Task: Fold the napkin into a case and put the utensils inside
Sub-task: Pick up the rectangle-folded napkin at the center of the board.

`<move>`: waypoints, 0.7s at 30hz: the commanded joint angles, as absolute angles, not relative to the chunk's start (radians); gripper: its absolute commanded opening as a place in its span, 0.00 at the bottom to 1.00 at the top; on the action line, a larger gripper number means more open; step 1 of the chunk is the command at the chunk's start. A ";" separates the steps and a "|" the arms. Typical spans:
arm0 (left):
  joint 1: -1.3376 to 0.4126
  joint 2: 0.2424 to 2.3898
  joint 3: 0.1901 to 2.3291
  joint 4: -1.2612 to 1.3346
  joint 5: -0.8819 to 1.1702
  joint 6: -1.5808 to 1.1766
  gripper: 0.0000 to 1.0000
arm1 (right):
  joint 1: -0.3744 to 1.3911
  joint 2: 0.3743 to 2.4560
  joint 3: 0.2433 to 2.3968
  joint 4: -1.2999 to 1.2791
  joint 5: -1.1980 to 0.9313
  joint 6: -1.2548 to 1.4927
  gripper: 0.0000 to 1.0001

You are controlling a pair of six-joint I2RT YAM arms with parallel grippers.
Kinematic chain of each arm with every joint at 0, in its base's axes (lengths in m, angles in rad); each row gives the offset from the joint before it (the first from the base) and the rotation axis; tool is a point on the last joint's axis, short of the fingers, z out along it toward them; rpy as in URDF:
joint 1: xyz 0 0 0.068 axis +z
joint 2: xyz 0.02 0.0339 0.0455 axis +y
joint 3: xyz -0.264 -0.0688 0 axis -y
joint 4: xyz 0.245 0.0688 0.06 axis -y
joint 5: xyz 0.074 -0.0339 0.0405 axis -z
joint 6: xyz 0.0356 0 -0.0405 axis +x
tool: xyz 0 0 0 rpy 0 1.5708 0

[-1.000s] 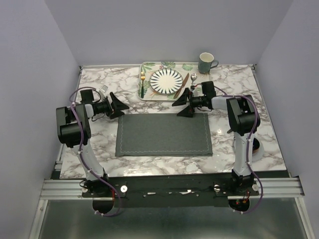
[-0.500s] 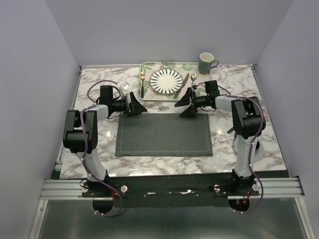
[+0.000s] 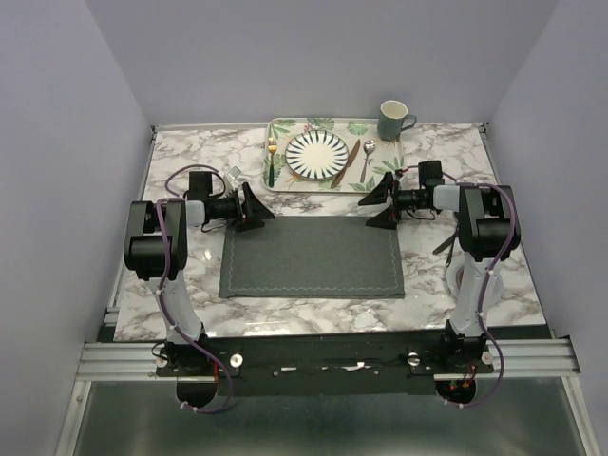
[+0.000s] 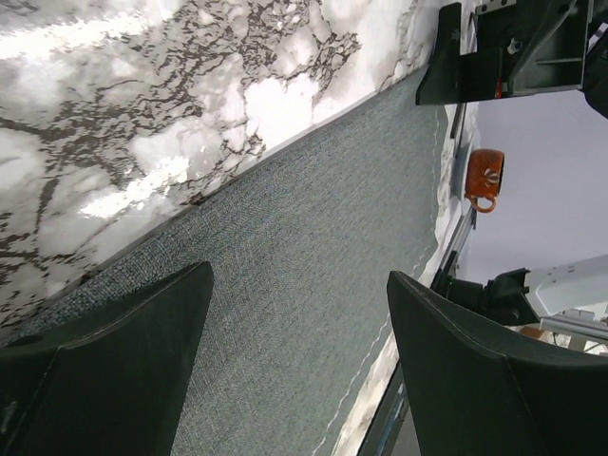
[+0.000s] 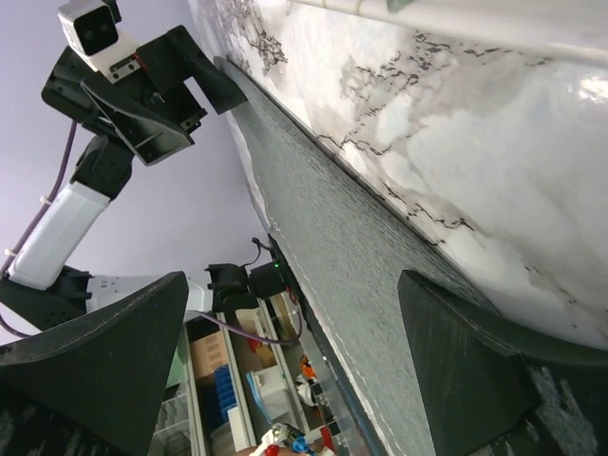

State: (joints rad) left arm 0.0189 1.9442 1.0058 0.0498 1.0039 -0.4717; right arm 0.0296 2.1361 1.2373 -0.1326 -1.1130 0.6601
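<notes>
The dark grey napkin (image 3: pixel 312 256) lies flat and unfolded in the middle of the marble table; it also shows in the left wrist view (image 4: pixel 313 275) and the right wrist view (image 5: pixel 370 256). My left gripper (image 3: pixel 257 211) is open, low over the napkin's far left corner. My right gripper (image 3: pixel 379 201) is open, low over the far right corner. The gold fork with green handle (image 3: pixel 272 158), the brownish knife (image 3: pixel 352 158) and the silver spoon (image 3: pixel 367 157) lie on the tray beside the striped plate (image 3: pixel 317 155).
A leaf-patterned tray (image 3: pixel 285 180) sits at the table's back centre. A grey-green mug (image 3: pixel 393 120) stands to its right. Purple walls close in the back and sides. An orange mug (image 4: pixel 483 176) shows on the table's right side in the left wrist view.
My left gripper swung in from the left to the napkin's far left corner. My right gripper moved right, from near the far edge's middle to the far right corner. The napkin has not moved.
</notes>
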 commanded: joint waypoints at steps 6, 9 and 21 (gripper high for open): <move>0.025 1.898 1.049 -0.014 0.939 -0.344 0.83 | 0.017 2.102 1.330 -0.438 -1.020 0.418 0.78; -0.053 1.812 1.127 -0.191 0.891 -0.090 0.77 | 0.018 2.016 1.361 -0.578 -0.993 0.263 0.60; -0.185 1.746 1.169 -0.708 0.557 0.300 0.45 | 0.103 1.798 1.249 -0.900 -0.675 -0.207 0.47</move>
State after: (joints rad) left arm -0.1570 1.7126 1.1633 -0.4278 0.7628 0.1127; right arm 0.0486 1.7763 1.2751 -0.7822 -0.8429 -0.0395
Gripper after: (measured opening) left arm 0.447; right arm 0.452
